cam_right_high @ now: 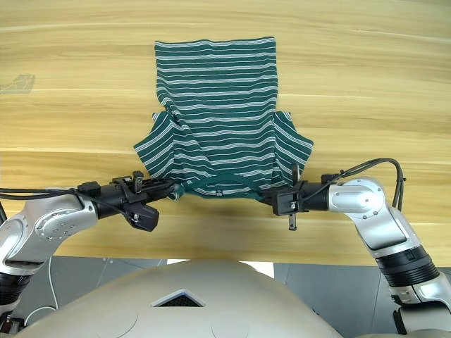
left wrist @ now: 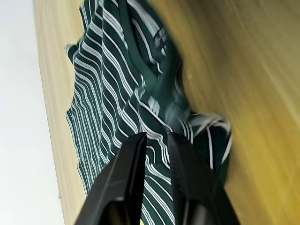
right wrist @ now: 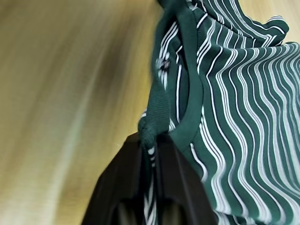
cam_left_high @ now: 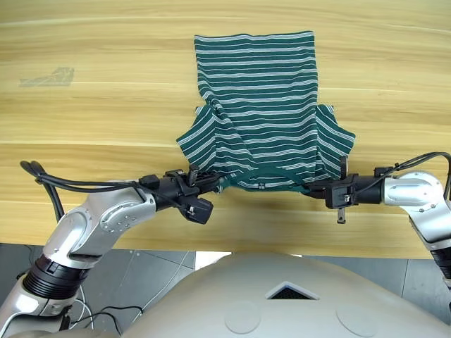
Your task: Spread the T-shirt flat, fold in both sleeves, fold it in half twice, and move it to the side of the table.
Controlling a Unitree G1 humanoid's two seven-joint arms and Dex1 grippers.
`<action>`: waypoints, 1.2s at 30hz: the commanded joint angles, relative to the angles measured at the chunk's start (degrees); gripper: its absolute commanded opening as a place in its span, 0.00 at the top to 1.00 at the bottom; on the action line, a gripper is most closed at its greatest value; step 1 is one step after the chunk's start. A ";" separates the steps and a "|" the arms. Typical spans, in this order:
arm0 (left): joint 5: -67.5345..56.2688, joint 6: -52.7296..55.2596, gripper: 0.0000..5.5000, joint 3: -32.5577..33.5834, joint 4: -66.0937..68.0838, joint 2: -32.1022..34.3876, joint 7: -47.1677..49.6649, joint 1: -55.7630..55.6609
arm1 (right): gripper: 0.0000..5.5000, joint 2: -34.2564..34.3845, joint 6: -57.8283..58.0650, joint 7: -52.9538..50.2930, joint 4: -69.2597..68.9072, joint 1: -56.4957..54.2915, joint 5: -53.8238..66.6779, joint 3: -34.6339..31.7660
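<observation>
Plainly soft, light, limp — green white-striped fabric T-shirt (cam_left_high: 257, 91), shoulder corners clamped in left hand (cam_left_high: 213, 184) and right hand (cam_left_high: 311, 186); probably sags between them, so best held taut.

The T-shirt (cam_left_high: 264, 105) lies on the worktop (cam_left_high: 106, 134), a little right of the middle, with its hem end toward the far side and its collar end toward the near edge. The left sleeve (cam_left_high: 194, 134) and right sleeve (cam_left_high: 338, 134) stick out on either side of the near half. The left gripper (cam_left_high: 215, 184) is at the collar end's left corner and the right gripper (cam_left_high: 310, 186) at its right corner, each with its jaws closed on the cloth, which is stretched between them. Far to the left, well apart from the shirt, a small patch (cam_left_high: 48, 76) sits on the worktop.
</observation>
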 commanded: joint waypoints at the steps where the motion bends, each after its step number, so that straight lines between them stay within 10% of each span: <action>1: -1.05 0.57 0.74 0.45 -0.97 0.90 -1.81 1.83 | 0.82 -0.57 3.30 1.47 -3.06 0.94 4.89 -1.93; 11: -33.25 8.64 0.45 4.31 -8.95 -1.44 -8.33 1.62 | 0.52 3.70 12.69 4.89 -6.11 0.74 27.97 -8.72; 16: 0.18 4.14 0.39 2.72 16.27 -2.25 11.30 -12.70 | 0.52 7.78 10.24 -0.46 4.88 -6.75 21.78 -11.44; 26: 13.16 -0.57 0.39 -4.32 31.81 -7.20 21.26 -17.82 | 0.52 8.30 -11.10 -15.78 36.76 -22.32 -15.42 -1.39; 36: 12.22 -2.99 0.39 -6.48 39.07 -9.86 23.17 -19.01 | 0.52 10.40 -18.34 -20.68 48.86 -27.27 -20.24 2.14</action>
